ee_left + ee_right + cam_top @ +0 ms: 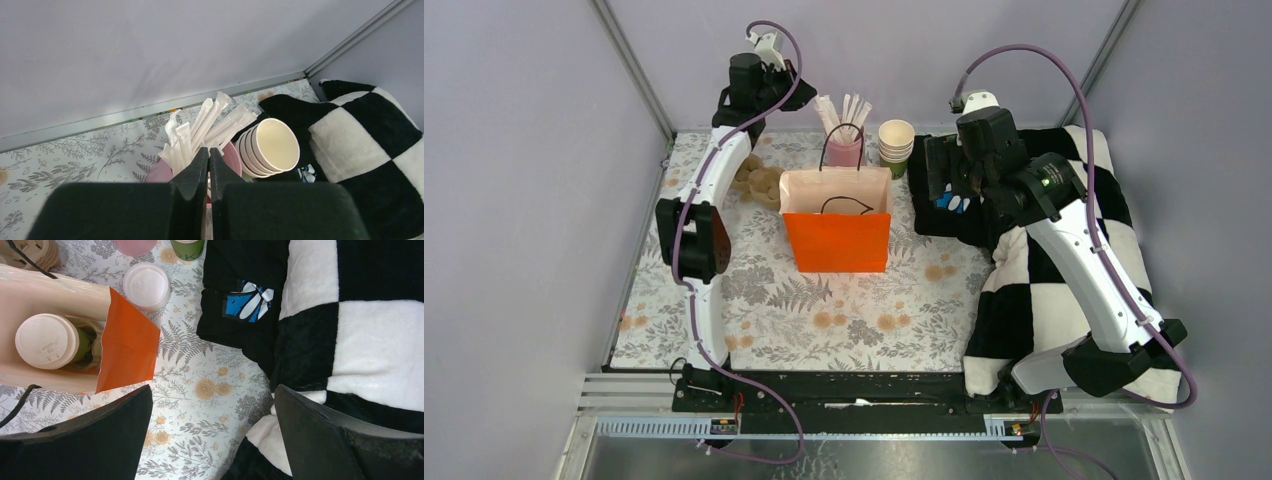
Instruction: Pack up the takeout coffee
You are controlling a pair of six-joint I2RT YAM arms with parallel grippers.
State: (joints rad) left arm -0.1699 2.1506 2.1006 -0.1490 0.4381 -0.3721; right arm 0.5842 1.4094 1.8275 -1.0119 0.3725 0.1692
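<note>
Standing left of right gripper (212, 400): coffee (47, 340)

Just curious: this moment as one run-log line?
lidded green paper cup: inside orange paper bag | left hand: shut | right hand: open

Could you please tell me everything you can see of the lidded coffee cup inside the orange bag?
The coffee cup sits inside the open orange paper bag, seen from above in the right wrist view. A round white plastic lid with a raised rim covers it. Beside the lid a strip of green side shows; the base is hidden. The bag's pale inner walls surround it. Nothing grips it. Whether it stands quite upright cannot be told.
</note>
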